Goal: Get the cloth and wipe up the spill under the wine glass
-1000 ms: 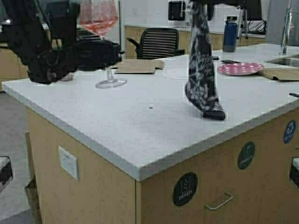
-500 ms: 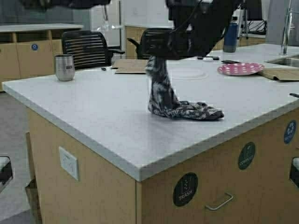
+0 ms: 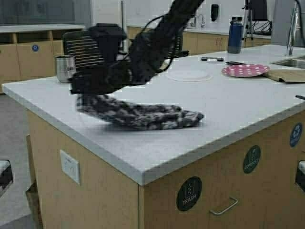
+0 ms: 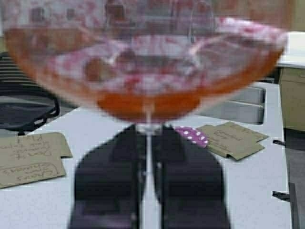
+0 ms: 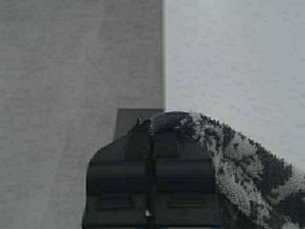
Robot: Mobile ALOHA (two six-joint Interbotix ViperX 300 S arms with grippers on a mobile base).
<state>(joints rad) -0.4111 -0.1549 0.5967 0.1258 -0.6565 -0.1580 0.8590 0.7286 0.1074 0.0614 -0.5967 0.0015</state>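
The cloth (image 3: 143,115), dark grey with a white print, lies stretched out flat along the counter (image 3: 238,102) near its front edge. My right gripper (image 3: 83,88) is shut on the cloth's left end, low over the counter near the left edge. In the right wrist view the gripper (image 5: 152,126) pinches the cloth (image 5: 238,167) over the counter's edge. The wine glass (image 4: 143,62), with red liquid in its bowl, shows only in the left wrist view. My left gripper (image 4: 148,143) is shut on its stem and holds it high above the counter, out of the high view.
A steel tumbler (image 3: 65,68) stands at the counter's back left. A white disc (image 3: 188,75), a pink dotted plate (image 3: 245,70), cardboard (image 3: 286,75), a blue bottle (image 3: 234,35) and a sink (image 3: 293,61) lie at the back right. Office chairs (image 3: 83,47) stand behind.
My right arm has swept left across the counter, lowering the hanging cloth and dragging it out flat. My left arm has lifted the wine glass up out of the high view.
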